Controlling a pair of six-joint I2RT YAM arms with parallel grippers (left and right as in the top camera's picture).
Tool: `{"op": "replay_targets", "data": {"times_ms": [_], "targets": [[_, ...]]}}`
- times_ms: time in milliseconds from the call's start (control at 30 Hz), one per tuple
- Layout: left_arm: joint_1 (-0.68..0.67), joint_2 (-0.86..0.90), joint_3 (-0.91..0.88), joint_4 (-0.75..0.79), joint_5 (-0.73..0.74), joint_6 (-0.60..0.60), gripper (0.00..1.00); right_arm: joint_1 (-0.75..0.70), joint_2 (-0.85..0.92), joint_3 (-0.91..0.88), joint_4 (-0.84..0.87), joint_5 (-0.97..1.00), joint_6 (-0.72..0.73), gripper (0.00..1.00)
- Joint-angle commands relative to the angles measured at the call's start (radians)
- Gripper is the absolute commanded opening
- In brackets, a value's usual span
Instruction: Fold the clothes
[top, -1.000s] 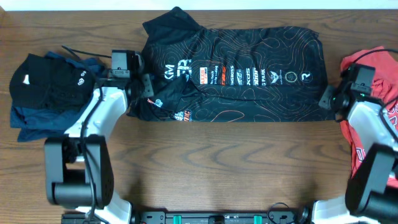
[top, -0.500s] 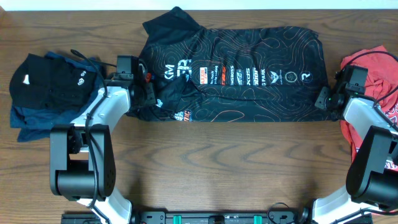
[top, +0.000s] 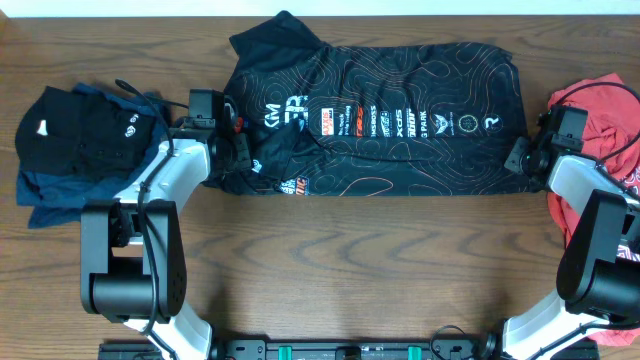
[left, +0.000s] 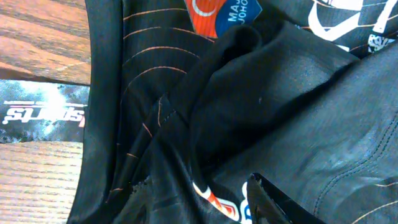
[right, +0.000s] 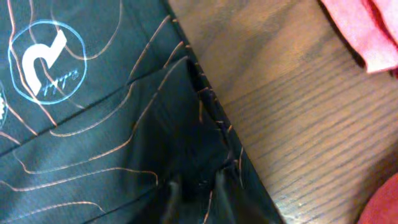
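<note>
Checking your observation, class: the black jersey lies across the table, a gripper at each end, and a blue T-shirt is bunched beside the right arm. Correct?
Not quite: the overhead view shows the T-shirt beside the right arm is red, not blue. The black jersey does lie across the table, with the left gripper and right gripper at its ends.

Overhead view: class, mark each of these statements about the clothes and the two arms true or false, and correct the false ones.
1. The black jersey lies spread out on the wooden table. True.
2. The red T-shirt lies on top of the jersey. False: it lies beside it, at the table's right end.
3. The right pincer is at the jersey's right edge. True.
4. The left pincer is over the dark pile of clothes. False: it is at the jersey's left end.
</note>
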Motion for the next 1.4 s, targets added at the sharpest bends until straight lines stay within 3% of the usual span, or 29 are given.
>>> {"op": "replay_targets", "data": {"times_ms": [0, 267, 467, 533, 600, 833, 933, 1233, 1367], "targets": [[-0.002, 0.002, -0.005, -0.007, -0.001, -0.006, 0.51, 0.006, 0.011, 0.008, 0.003, 0.011, 0.006, 0.06], [-0.002, 0.002, -0.005, -0.010, -0.001, -0.006, 0.51, 0.006, 0.006, 0.014, 0.033, 0.010, 0.006, 0.01], [-0.002, 0.002, -0.005, -0.010, -0.001, -0.006, 0.51, 0.006, 0.005, 0.031, 0.189, -0.049, 0.070, 0.01], [-0.002, 0.002, -0.005, -0.010, -0.001, -0.006, 0.51, 0.007, 0.005, 0.031, 0.251, -0.097, 0.075, 0.16], [-0.002, 0.002, -0.005, -0.012, -0.001, -0.006, 0.51, 0.009, 0.005, 0.031, 0.266, -0.114, 0.074, 0.19], [-0.002, 0.002, -0.005, -0.014, -0.001, -0.006, 0.51, 0.006, 0.005, 0.031, 0.074, -0.078, 0.027, 0.22], [-0.002, 0.002, -0.005, -0.014, -0.002, -0.006, 0.51, 0.006, 0.005, 0.027, -0.019, 0.013, 0.027, 0.18], [-0.002, 0.050, -0.031, -0.014, -0.001, -0.006, 0.51, 0.007, 0.007, -0.017, -0.063, 0.055, -0.006, 0.17], [-0.002, 0.055, -0.052, -0.031, -0.002, -0.006, 0.51, 0.005, 0.007, -0.018, -0.146, 0.056, -0.006, 0.21]]}}
